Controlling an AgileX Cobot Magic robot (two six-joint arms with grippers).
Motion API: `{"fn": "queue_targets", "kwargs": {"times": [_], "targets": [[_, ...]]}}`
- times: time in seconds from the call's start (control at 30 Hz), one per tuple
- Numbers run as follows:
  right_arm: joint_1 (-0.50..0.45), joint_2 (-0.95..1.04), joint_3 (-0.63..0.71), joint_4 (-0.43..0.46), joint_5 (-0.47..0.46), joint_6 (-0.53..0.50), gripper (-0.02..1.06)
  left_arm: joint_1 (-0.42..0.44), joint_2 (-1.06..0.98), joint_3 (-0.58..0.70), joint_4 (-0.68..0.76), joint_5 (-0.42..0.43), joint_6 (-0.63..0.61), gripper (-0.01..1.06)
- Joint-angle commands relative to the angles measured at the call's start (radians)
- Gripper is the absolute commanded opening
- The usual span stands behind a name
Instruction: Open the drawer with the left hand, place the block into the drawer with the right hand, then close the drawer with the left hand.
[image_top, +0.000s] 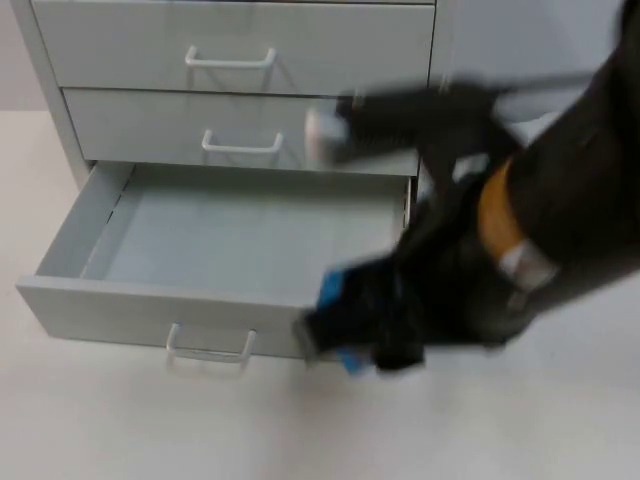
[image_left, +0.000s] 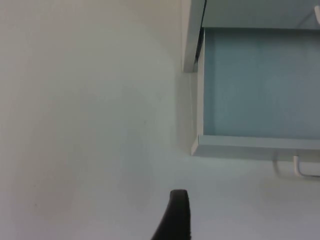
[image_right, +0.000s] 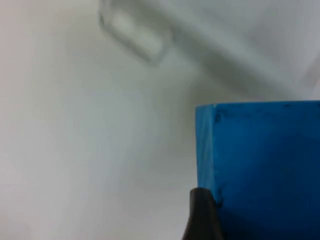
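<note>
Nearest, the blue block (image_top: 332, 291) is clamped between the fingers of the right gripper (image_top: 345, 335) and is carried just at the front right corner of the open bottom drawer (image_top: 150, 300), not yet over its cavity. The drawer is pulled well out so the block can be dropped in; its floor lies bare. Off to the left, the left gripper (image_left: 175, 215) is held over the table (image_top: 100, 420), waiting beside the drawer's corner; its fingers are partly open. Farther back, two upper drawers (image_top: 235, 45) are kept shut.
</note>
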Motion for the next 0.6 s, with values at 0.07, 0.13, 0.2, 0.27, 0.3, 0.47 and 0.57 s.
{"fn": "queue_targets", "kwargs": {"times": [0.07, 0.13, 0.2, 0.27, 0.3, 0.47, 0.57], "targets": [[-0.013, -0.063, -0.005, -0.074, 0.034, 0.025, 0.0, -0.005, -0.004, 0.003, -0.001, -0.006, 0.001, 0.74], [-0.019, -0.055, -0.008, -0.084, 0.036, 0.025, 0.0, -0.005, -0.004, 0.003, -0.001, -0.006, 0.001, 0.74], [-0.022, -0.046, -0.013, -0.1, 0.025, 0.026, 0.0, -0.005, -0.004, 0.003, -0.001, -0.006, 0.001, 0.74], [-0.043, -0.022, -0.035, -0.114, 0.019, 0.042, 0.0, -0.005, -0.004, 0.003, -0.003, -0.006, 0.001, 0.74], [-0.06, -0.007, -0.05, -0.116, 0.004, 0.048, 0.0, -0.005, -0.004, 0.003, -0.003, -0.006, 0.001, 0.74], [-0.136, 0.074, -0.131, -0.114, -0.065, 0.063, 0.0, -0.005, -0.004, 0.003, -0.003, -0.006, 0.001, 0.74], [-0.158, 0.159, -0.201, -0.112, -0.076, 0.07, 0.0, -0.005, -0.004, 0.003, -0.003, -0.008, 0.001, 0.74]]}}
